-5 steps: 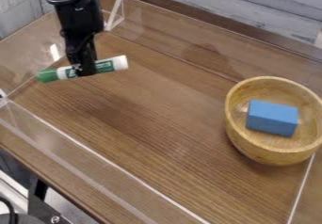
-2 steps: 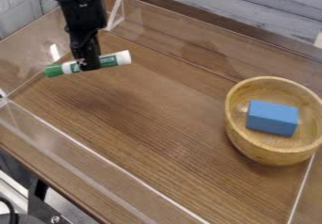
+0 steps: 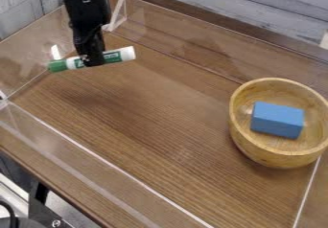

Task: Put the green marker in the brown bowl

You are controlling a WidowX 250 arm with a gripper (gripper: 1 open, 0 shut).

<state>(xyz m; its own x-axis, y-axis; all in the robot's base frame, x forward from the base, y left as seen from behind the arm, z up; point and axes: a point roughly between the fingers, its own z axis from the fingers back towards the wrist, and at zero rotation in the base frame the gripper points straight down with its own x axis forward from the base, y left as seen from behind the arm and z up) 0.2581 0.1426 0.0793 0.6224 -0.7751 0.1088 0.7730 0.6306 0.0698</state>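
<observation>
Gripper (image 3: pixel 84 61) closed on green marker (image 3: pixel 113 57); blue block (image 3: pixel 278 120) in brown bowl (image 3: pixel 241 146) cld deflect it on release, poss. roll-out.

The green marker (image 3: pixel 90 59), slim and white-barrelled with a green label and dark green cap, is hanging near ten o'clock, slanting, its cap pointing towards nine. The brown bowl (image 3: pixel 277 150), round, light wood, thick-rimmed, is sitting upright near four o'clock, well apart from the marker, and is holding a blue block (image 3: pixel 278 120).
</observation>
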